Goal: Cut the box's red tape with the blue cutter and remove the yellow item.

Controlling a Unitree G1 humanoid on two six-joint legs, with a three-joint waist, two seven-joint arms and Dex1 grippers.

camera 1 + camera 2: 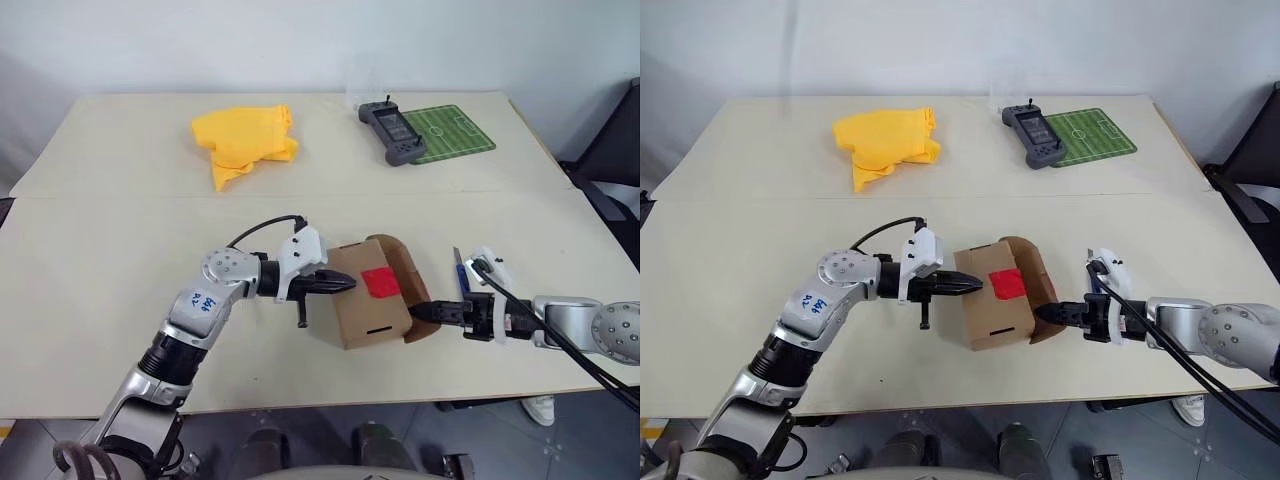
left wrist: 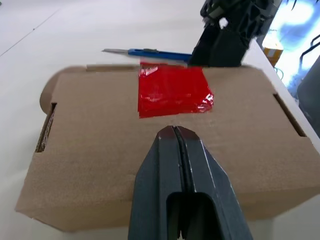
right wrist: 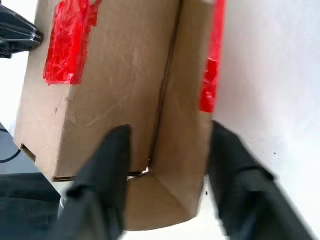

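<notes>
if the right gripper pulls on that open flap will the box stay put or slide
Likely slides or tips: the box looks small, thin cardboard, probably light, on a smooth table. The flap should bend easily. The shut left gripper pressing its top may steady it.

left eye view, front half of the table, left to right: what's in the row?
Left pincer → box with its red tape → right pincer at the open flap → blue cutter lying on the table.

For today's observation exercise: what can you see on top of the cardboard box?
A red tape patch sits on the box top, with the shut left gripper pressed on the cardboard beside it. The inside is hidden.
</notes>
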